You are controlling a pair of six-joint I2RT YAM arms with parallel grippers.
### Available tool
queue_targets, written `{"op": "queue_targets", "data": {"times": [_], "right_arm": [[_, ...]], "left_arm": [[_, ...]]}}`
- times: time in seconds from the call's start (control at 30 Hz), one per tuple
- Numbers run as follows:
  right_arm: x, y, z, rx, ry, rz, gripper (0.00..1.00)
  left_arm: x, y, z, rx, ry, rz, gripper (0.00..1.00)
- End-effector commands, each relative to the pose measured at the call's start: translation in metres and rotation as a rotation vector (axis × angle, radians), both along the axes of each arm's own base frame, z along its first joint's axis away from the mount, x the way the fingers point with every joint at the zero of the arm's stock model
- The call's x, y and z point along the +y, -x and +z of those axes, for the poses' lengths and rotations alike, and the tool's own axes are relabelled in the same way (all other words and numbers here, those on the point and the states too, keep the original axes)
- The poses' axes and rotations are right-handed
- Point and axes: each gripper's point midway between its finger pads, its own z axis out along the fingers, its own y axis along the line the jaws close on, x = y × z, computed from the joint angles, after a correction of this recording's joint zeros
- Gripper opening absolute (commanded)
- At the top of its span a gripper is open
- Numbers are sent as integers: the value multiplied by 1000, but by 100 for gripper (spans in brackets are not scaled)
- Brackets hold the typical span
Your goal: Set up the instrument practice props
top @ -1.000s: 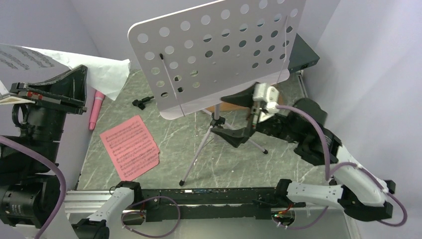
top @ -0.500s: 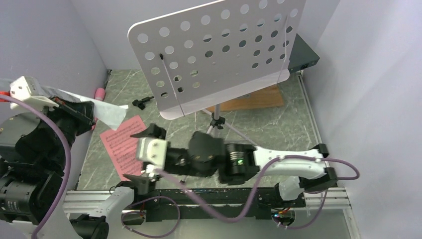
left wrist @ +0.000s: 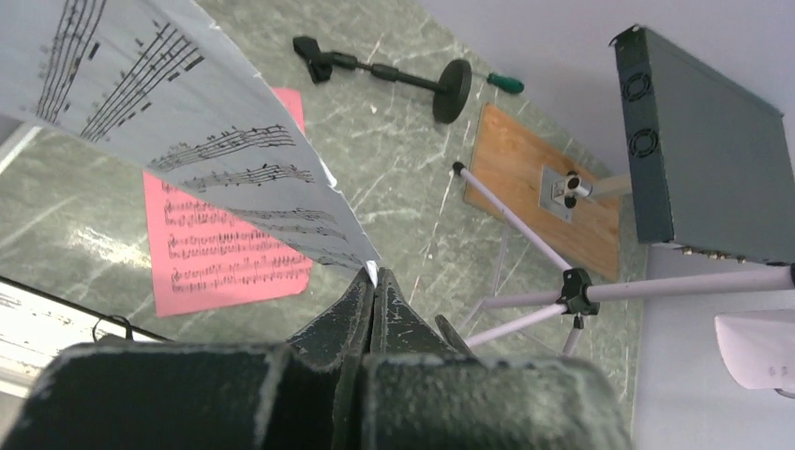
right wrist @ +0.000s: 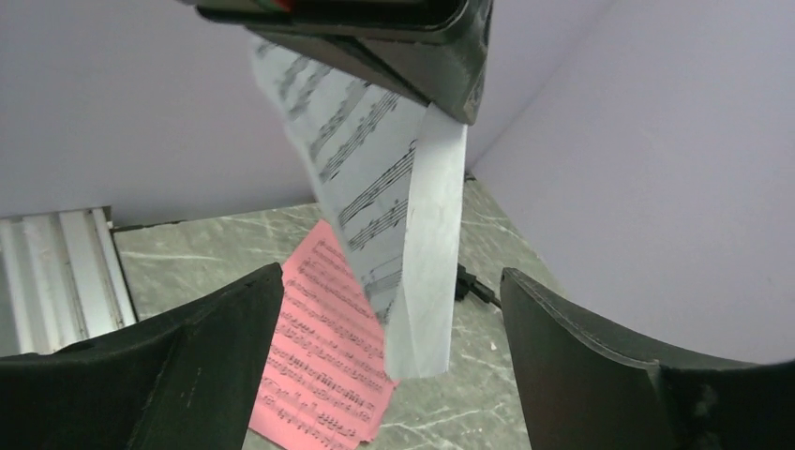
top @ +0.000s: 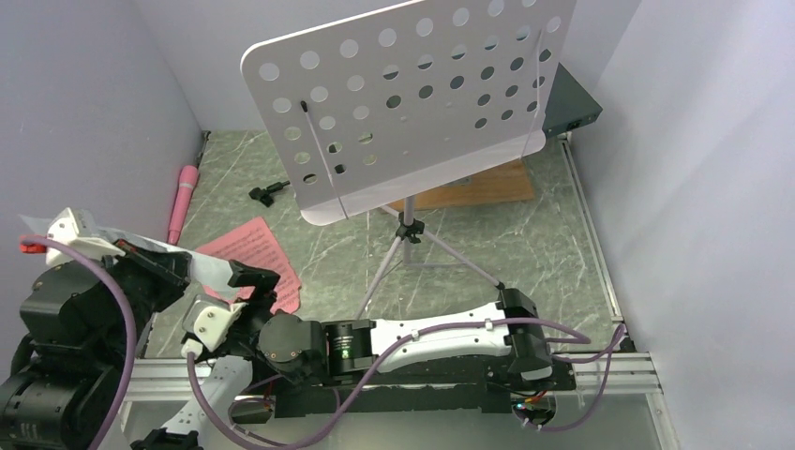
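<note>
Left wrist view: left claw (left wrist: 373,281) clamps the white music sheet (left wrist: 187,112) at frame centre. Right claw (right wrist: 389,281) gapes around its hanging edge. Likely a handover; next, closing, then carrying it to the stand desk (top: 403,103).

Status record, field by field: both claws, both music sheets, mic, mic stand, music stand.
left claw: shut on white printed music sheet, held above table
right claw: open, facing that sheet's hanging end, not touching
pink music sheet: flat on table
pink microphone: lying at far left
small black round-based mic stand: lying on its side
pale lavender perforated desk: upright on silver folding tripod
</note>
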Motion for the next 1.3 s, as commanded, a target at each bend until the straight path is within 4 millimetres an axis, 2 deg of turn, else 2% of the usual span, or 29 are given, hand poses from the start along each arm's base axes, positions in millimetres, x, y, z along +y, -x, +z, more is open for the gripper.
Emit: {"op": "queue_targets", "data": {"times": [0.0,0.07,0.1,0.13,0.2,0.23,0.27,0.4,0.5,0.67,0.73,0.83,0.93,1.07,1.13,1.27], "right_arm": [[-17,-24,34,10,-164,-114,81],[-16,-30,30,27,-167,-104,66],[-16,-31,29,31,-171,-100,54],[-18,-32,31,28,-176,-99,40],[-19,-30,32,15,-164,-73,2],[-20,-27,32,9,-151,-47,0],[-22,-23,33,7,-144,-18,0],[-42,-15,40,40,-128,66,0],[-67,-4,60,54,-137,154,0],[-113,11,129,172,-250,395,0],[-131,10,151,252,-280,504,0],[-160,10,175,359,-316,642,0],[-182,10,179,452,-368,697,0],[-210,11,178,549,-418,713,0],[-217,10,173,587,-408,706,0],[-237,5,164,665,-413,654,0]], "left_arm": [[-13,-5,-16,68,54,-42,0],[-16,-4,-15,54,65,-56,0],[-18,-4,-14,41,70,-69,0],[-20,-4,-12,30,74,-80,0],[-23,-4,-8,6,72,-100,0],[-24,-4,-5,-8,63,-113,5],[-25,-4,-1,-28,54,-129,15],[-23,6,24,-166,4,-154,71],[-19,21,56,-341,-44,-164,90],[-14,51,103,-609,-64,-173,98],[-9,63,114,-687,-60,-151,99],[-7,67,124,-742,-59,-145,99],[-16,53,123,-704,-28,-202,99],[-43,20,107,-580,49,-334,99],[-56,6,101,-538,73,-399,100],[-78,-3,107,-560,74,-523,99]]}}
